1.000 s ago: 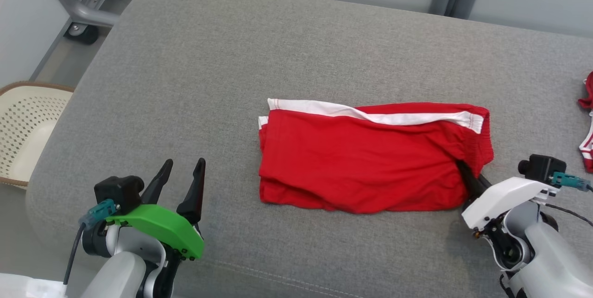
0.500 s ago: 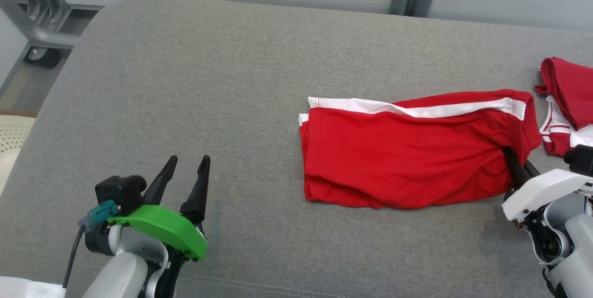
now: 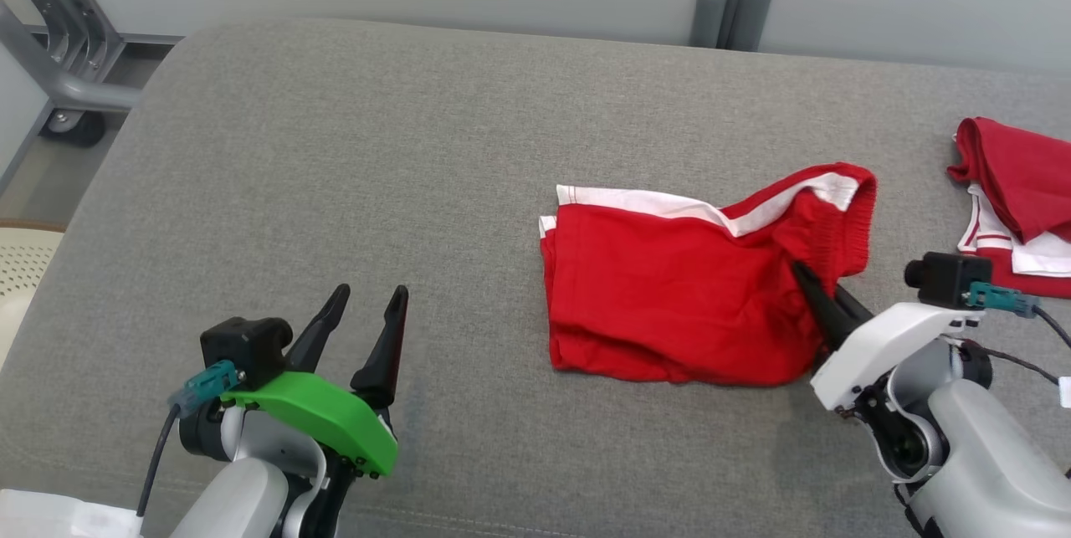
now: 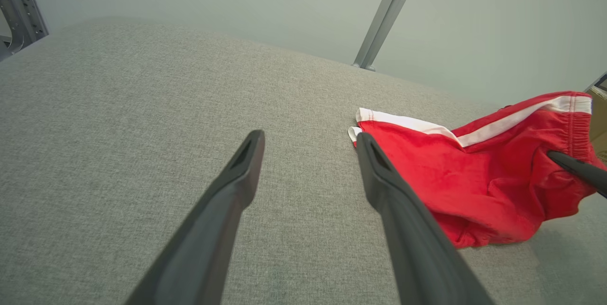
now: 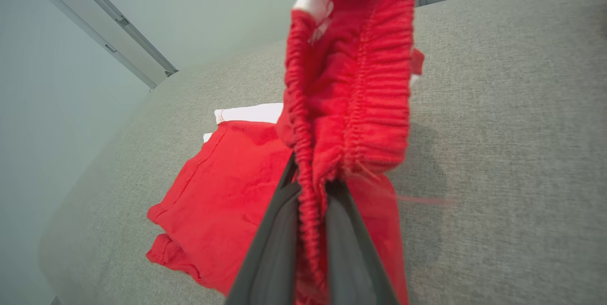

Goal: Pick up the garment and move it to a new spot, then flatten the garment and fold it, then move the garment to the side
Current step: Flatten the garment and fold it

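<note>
The garment (image 3: 669, 304) is a folded pair of red shorts with a white side stripe, lying on the grey cushion (image 3: 376, 170) right of centre. My right gripper (image 3: 807, 283) is shut on its elastic waistband, whose end is lifted off the cushion. In the right wrist view the gathered waistband (image 5: 351, 96) is pinched between the dark fingers (image 5: 280, 248) and stands up above them. My left gripper (image 3: 368, 299) is open at the lower left, well clear of the garment, with nothing between its fingers. The left wrist view shows the garment (image 4: 464, 177) to the right of those fingers (image 4: 403, 210).
A second red and white garment (image 3: 1017, 195) lies at the right edge of the cushion. A grey metal frame on a wheel (image 3: 58, 78) stands at the far left, and a pale perforated basket (image 3: 17, 279) sits beside the cushion's left edge. Wall posts (image 3: 724, 2) rise behind.
My right gripper has lifted the waistband end and drawn it left, so the shorts bunch up on that side. The camera has shifted, bringing more of the second garment into view. My left gripper stays open.
</note>
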{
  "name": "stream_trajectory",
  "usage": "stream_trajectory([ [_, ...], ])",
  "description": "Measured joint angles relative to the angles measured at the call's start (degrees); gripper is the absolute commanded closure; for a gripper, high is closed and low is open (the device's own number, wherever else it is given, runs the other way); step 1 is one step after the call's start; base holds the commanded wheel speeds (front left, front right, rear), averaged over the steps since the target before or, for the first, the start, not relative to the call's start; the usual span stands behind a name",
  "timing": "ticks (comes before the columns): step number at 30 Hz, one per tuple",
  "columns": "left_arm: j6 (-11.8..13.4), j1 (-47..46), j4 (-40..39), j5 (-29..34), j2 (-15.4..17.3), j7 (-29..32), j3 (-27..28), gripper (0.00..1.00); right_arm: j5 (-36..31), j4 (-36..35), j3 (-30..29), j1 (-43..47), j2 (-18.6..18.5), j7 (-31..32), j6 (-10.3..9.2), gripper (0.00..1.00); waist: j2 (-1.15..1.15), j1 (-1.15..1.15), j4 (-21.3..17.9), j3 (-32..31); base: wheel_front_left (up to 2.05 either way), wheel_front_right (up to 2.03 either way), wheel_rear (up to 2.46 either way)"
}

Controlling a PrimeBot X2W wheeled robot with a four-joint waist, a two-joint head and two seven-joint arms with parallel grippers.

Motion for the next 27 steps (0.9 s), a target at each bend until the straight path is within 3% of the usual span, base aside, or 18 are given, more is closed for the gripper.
stream_trajectory([
  [7, 0.0, 0.0, 0.0, -0.1, 0.0, 0.4, -0.1, 0.00, 1.6, -1.6, 3.2, -0.1, 3.4, 3.5, 0.01, 1.00, 0.00, 0.00, 2.1, -0.5, 0.00, 0.00, 0.00],
  [15, 0.0, 0.1, 0.0, -0.1, -0.6, 0.8, -0.3, 0.00, 1.6, -1.0, 3.7, -2.2, 4.0, 5.7, -0.10, 1.00, 0.00, 0.00, 4.8, -0.6, 0.00, 0.00, 0.00],
  [25, 0.0, 0.9, -0.1, -0.3, -0.9, 1.1, -0.3, 0.00, 1.8, 2.3, 3.6, -3.8, 5.4, 8.0, -3.12, 1.00, 0.00, 0.00, 9.7, -0.1, 0.00, 0.00, 0.00],
  [26, 0.0, 0.9, -0.1, -0.3, -0.9, 1.1, -0.2, 0.00, 1.8, 2.6, 3.7, -4.3, 5.6, 8.3, -3.21, 0.92, 0.00, 0.00, 10.0, -0.1, 0.00, 0.00, 0.00],
  [27, 0.0, 1.0, -0.2, -0.4, -0.8, 1.1, 0.0, 0.00, 1.7, 2.9, 3.9, -4.9, 5.8, 8.4, -3.47, 0.76, 0.00, 0.00, 10.2, 0.0, 0.00, 0.00, 0.00],
])
